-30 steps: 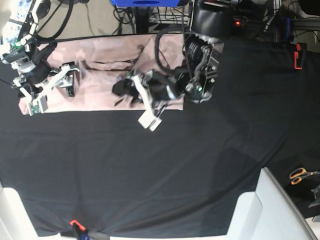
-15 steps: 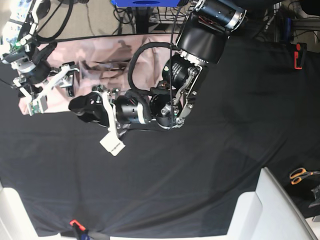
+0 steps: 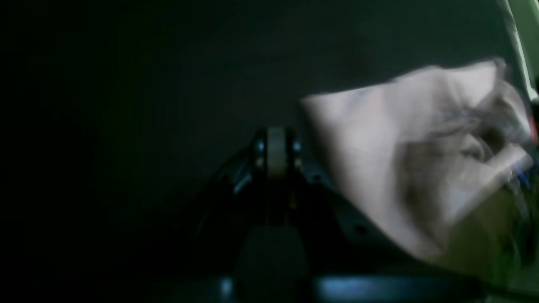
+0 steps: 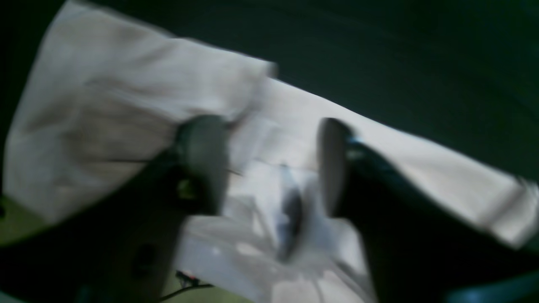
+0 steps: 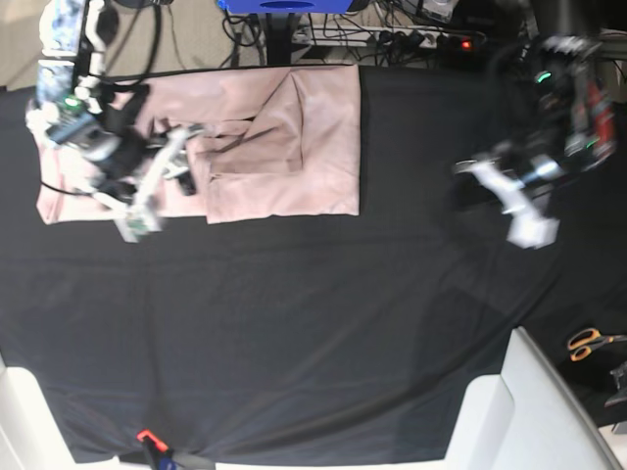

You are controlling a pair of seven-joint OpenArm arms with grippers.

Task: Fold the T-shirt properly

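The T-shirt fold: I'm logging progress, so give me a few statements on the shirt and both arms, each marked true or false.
1. The T-shirt lies on the black tablecloth near its far edge. True.
2. The left gripper holds a corner of the shirt. False: it is shut on nothing, out over bare cloth away from the shirt.
3. The right gripper has its jaws apart over the pink fabric. True.
4. The shirt hangs off the near table edge. False: it lies at the far side.
5. Orange-handled scissors lie off to one side. True.
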